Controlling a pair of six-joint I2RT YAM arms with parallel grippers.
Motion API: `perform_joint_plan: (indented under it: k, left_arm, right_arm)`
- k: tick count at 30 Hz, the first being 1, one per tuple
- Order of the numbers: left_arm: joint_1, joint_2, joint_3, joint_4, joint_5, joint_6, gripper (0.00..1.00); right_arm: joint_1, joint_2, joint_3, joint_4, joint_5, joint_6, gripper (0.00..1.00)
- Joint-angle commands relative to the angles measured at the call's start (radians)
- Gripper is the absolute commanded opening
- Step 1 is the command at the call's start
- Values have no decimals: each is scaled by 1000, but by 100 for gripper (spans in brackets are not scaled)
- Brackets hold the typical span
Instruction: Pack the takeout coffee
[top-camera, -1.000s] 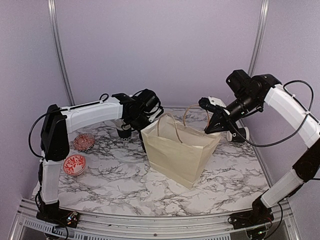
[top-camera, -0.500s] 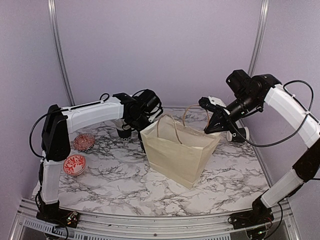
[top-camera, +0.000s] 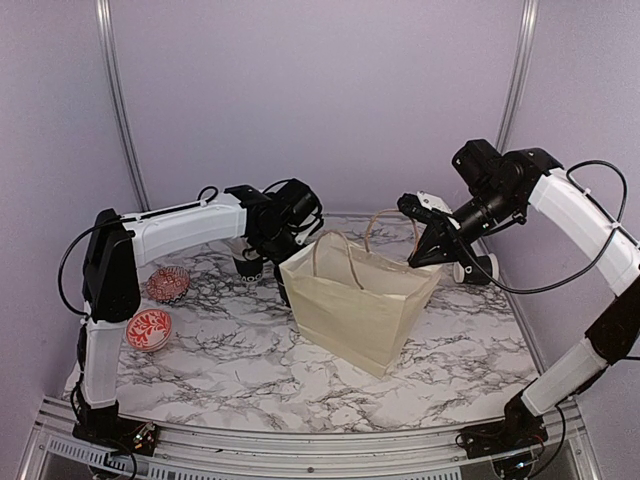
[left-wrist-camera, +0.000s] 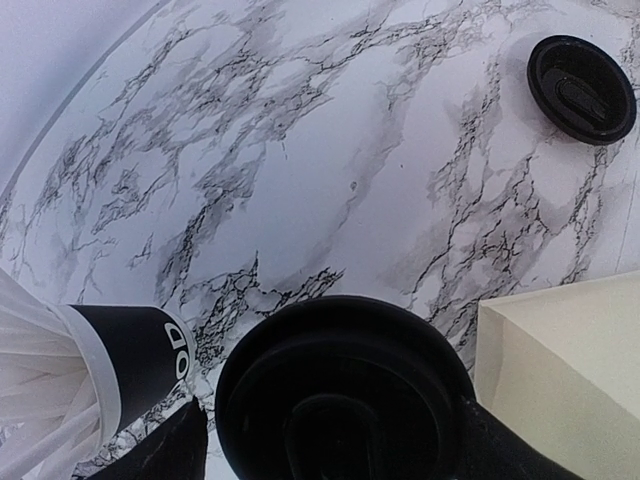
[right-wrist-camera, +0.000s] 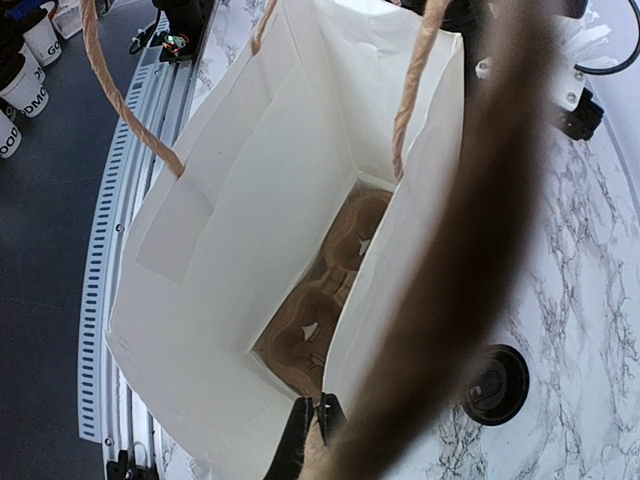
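Bordering takeout coffee (left-wrist-camera: 340, 400): paper bag (left-wrist-camera: 570, 380) edge

Paper bag (top-camera: 360, 305) upright mid-table, brown cardboard tray (right-wrist-camera: 320, 300) in its bottom. Red patterned bowl (top-camera: 149, 328) at left edge, second red bowl (top-camera: 168, 283) behind (close by). Cup of wrapped straws (left-wrist-camera: 90, 370) on marble table (top-camera: 230, 350).
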Motion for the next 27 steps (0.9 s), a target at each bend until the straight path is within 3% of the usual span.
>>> perform_joint_plan:
  k: [1, 7, 11, 14, 27]
  left_arm:
    - [13, 28, 2, -90, 25, -30, 84]
    - [20, 7, 0, -105, 33, -33, 78]
    - [26, 18, -3, -125, 22, -38, 85]
    - [30, 26, -10, -134, 35, -48, 85]
    - [30, -104, -60, -184, 75, -73, 66]
  right_arm:
    - [-8, -6, -5, -23, -21, 12, 1]
    - [-7, -7, -6, -24, -28, 12, 1]
    - [-8, -6, -6, -21, -41, 12, 1]
    - [-8, -3, -8, -23, -46, 10, 1]
    - [-8, -10, -20, -16, -51, 7, 1]
